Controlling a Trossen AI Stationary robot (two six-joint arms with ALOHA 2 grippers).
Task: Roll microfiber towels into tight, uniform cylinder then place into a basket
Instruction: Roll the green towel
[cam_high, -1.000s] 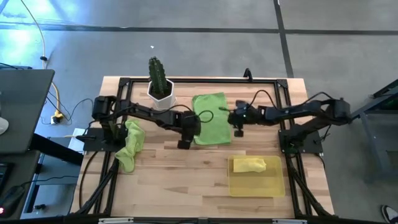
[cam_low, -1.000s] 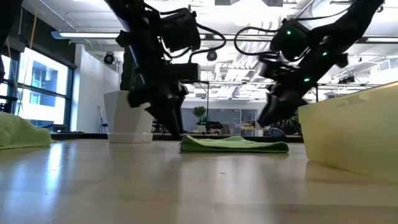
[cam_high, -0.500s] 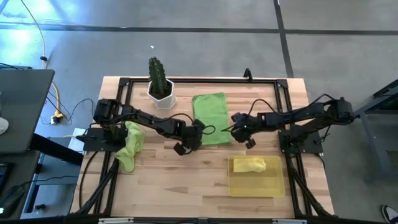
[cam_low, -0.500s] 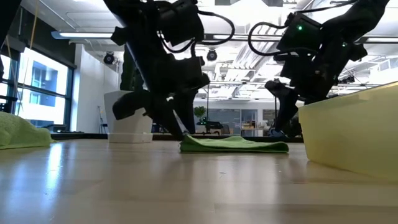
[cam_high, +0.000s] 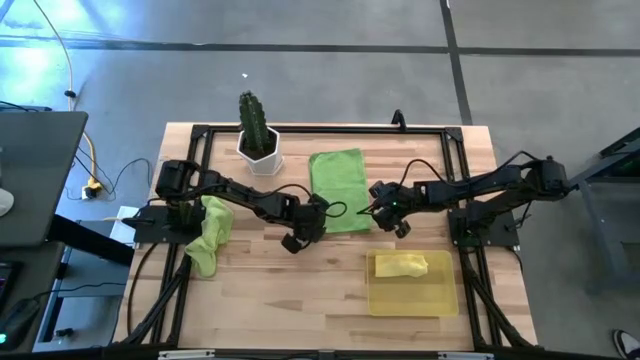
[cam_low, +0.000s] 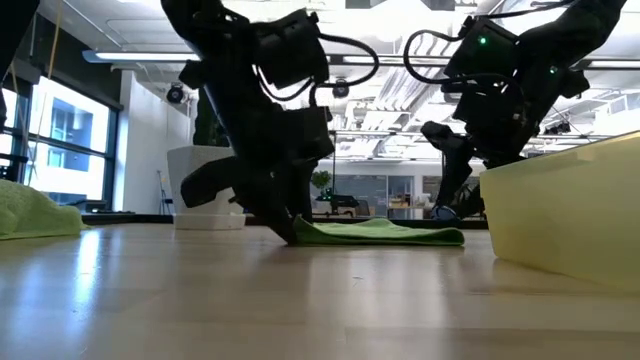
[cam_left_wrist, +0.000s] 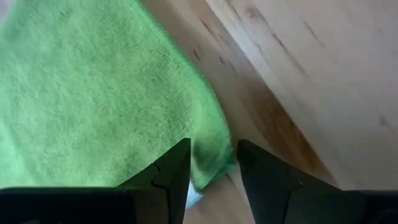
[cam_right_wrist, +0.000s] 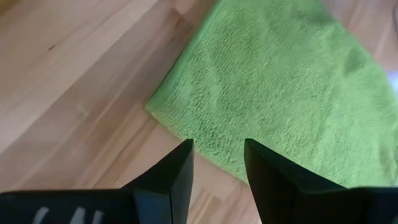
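At the near left corner of the flat lime-green microfiber towel (cam_high: 337, 189), the left gripper (cam_high: 303, 232) sits low on the pale wooden plank table (cam_high: 290, 290), its two dark fingers (cam_left_wrist: 163, 176) slightly parted with the cloth's corner lying in the gap; whether they pinch it I cannot tell. Across from it, at the towel's near right corner, the right gripper (cam_high: 392, 218) hangs just above the cloth edge, its fingers (cam_right_wrist: 173, 172) also a little apart and holding nothing.

From the table's centre, the spread towel lies toward twelve o'clock. A white hexagonal pot with a green cactus (cam_high: 256, 132) stands at about eleven o'clock, just beside the towel's far left corner. A second lime-green towel (cam_high: 209, 232), crumpled, lies at nine o'clock near the left arm's base. At about four o'clock rests the shallow translucent yellow plastic basket (cam_high: 412, 294), and inside it, against its far wall, lies a rolled bright yellow towel (cam_high: 402, 264).
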